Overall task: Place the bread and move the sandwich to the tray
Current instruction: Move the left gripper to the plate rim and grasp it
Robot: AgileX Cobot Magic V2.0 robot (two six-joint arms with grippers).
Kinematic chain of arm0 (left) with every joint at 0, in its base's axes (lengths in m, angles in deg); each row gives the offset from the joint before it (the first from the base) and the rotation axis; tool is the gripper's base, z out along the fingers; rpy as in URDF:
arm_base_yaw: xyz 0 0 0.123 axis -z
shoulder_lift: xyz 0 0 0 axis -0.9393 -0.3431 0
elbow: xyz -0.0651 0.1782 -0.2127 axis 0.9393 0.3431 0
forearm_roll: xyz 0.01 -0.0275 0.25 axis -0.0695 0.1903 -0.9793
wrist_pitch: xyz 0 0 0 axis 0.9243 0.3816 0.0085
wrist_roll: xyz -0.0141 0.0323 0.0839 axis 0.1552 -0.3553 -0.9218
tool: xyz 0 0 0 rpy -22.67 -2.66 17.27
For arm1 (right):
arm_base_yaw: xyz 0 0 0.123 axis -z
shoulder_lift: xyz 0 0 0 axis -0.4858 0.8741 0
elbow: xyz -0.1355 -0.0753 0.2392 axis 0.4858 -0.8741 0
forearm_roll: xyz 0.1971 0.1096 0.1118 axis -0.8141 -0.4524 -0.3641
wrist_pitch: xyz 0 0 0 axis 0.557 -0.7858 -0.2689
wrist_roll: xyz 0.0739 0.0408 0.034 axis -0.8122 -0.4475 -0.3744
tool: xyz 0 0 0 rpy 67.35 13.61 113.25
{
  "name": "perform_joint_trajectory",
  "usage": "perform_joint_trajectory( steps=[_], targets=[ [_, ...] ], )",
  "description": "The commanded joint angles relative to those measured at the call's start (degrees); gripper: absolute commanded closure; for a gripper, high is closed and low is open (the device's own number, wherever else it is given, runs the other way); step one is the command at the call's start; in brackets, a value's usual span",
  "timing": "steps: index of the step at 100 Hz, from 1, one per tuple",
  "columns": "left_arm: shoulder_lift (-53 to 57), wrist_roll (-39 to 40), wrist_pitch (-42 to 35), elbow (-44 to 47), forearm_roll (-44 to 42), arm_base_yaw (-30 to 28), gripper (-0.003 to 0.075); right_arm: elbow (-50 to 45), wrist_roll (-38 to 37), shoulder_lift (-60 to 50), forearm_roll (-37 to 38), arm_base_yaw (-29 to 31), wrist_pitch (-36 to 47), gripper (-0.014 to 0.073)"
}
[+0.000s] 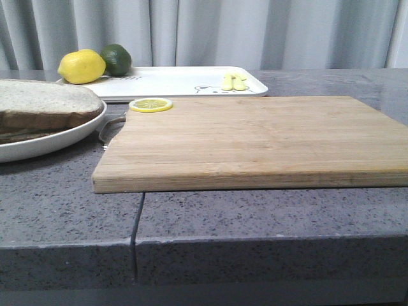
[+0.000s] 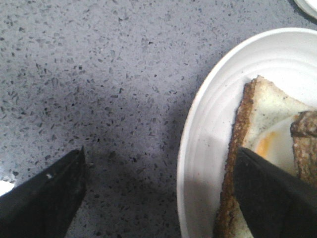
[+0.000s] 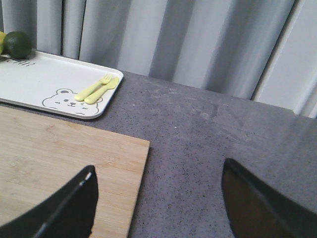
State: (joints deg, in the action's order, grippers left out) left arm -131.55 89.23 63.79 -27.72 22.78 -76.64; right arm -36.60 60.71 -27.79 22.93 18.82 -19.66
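Two black grippers show up only in the wrist views. The left gripper [image 2: 158, 198] has its fingers wide apart and holds nothing. One finger is over the gray stone table [image 2: 99, 74], and the other is over the sandwich [image 2: 262, 134]. The sandwich lies on a round white plate [image 1: 76, 131] at the left side of the table. Its bread has a brown crust, and a bit of white egg with an orange spot peeks out.

The right gripper [image 3: 158, 198] also has its fingers wide apart and empty. It hangs over the edge of the wooden cutting board [image 1: 255, 137] and the table beside it.

At the back is the white tray [image 1: 185, 81] with a little bear picture. A yellow fork and spoon [image 3: 96, 89] lie on it. A lemon [image 1: 81, 66] and a lime [image 1: 116, 59] sit at its left end. A lemon slice [image 1: 151, 104] rests on the board's corner.
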Motion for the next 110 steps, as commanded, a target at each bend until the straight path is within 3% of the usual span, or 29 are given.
perform_joint_trajectory(
  steps=[1,27,74,110],
  targets=[
    [1.23,0.53,-2.72,-1.72,1.09,-0.17,0.0153,1.26,-0.08,0.41,0.63,0.44,4.02,0.0074],
    [1.23,0.53,-2.72,-1.72,1.68,-0.17,0.0171,1.26,-0.08,0.41,0.63,0.44,4.02,0.0074],
    [1.23,0.53,-2.73,-1.72,3.83,-0.17,0.0518,1.26,-0.08,0.41,0.63,0.44,3.89,0.0074],
    [1.23,0.53,-2.73,-1.72,5.69,-0.17,0.0644,1.26,-0.08,0.41,0.63,0.44,3.89,0.0074]
  ],
)
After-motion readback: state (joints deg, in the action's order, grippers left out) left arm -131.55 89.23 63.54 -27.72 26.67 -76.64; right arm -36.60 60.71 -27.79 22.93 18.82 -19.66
